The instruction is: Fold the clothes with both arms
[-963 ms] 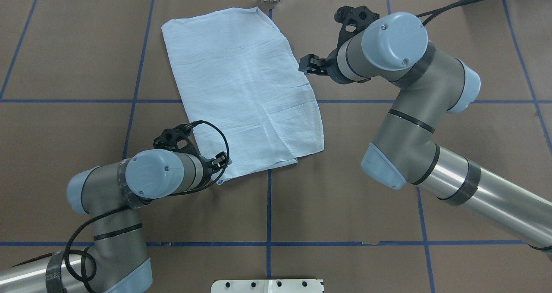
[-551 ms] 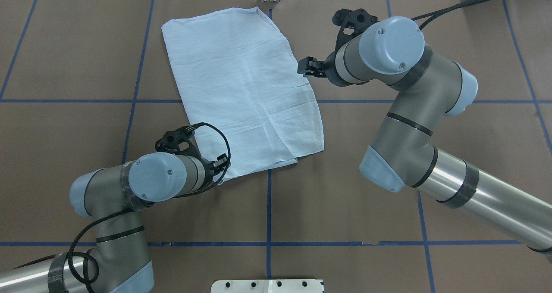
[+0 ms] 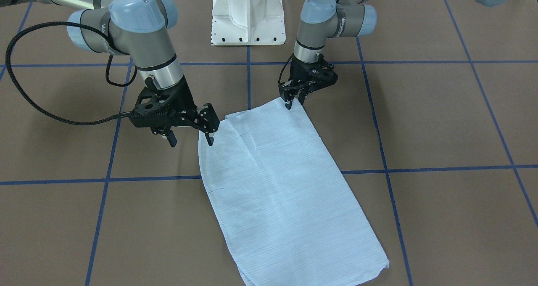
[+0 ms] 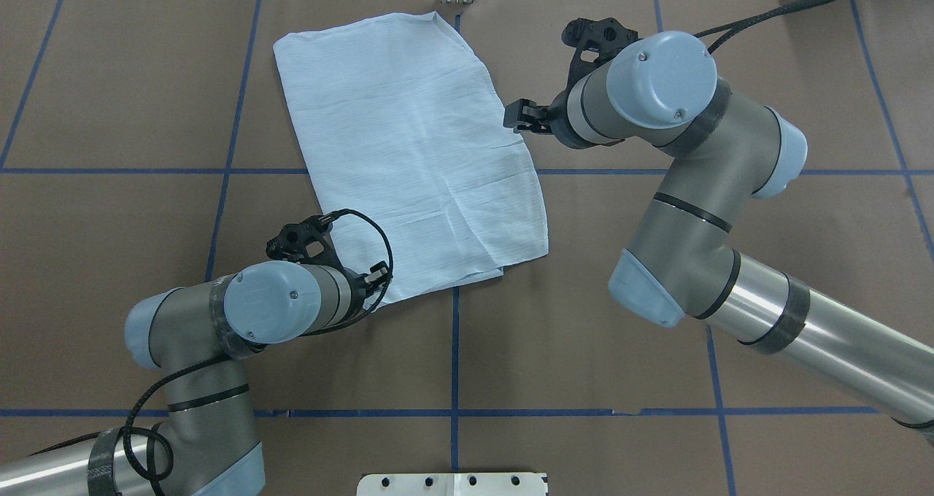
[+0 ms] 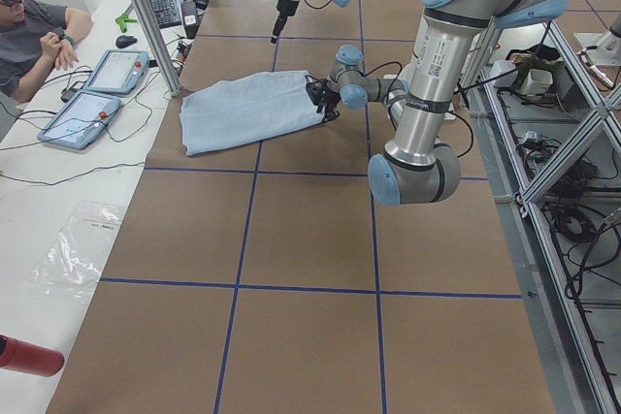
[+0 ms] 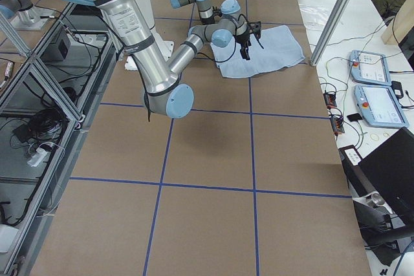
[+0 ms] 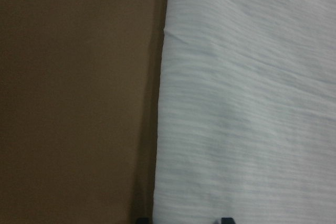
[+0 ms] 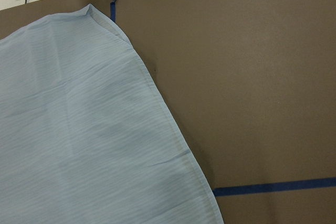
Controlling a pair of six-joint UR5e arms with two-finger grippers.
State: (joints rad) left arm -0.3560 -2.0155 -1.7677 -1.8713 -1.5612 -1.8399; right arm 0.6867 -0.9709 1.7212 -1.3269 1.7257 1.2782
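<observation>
Both my wrists had shifted slightly, leaving my left gripper [image 3: 294, 102] open astride the near corner of the folded shirt [image 3: 277, 193] on the bench [image 3: 420, 214] and my right gripper [image 3: 190, 141] open well above its side edge; each should pinch every layer before lifting.

A brown table [image 4: 657, 335], marked into large squares by blue tape lines [image 4: 454, 357], carried a pale-blue shirt [image 4: 408, 146] folded into a flat rectangle, askew across the lines. A white base [image 3: 248, 17] stood at one edge.
</observation>
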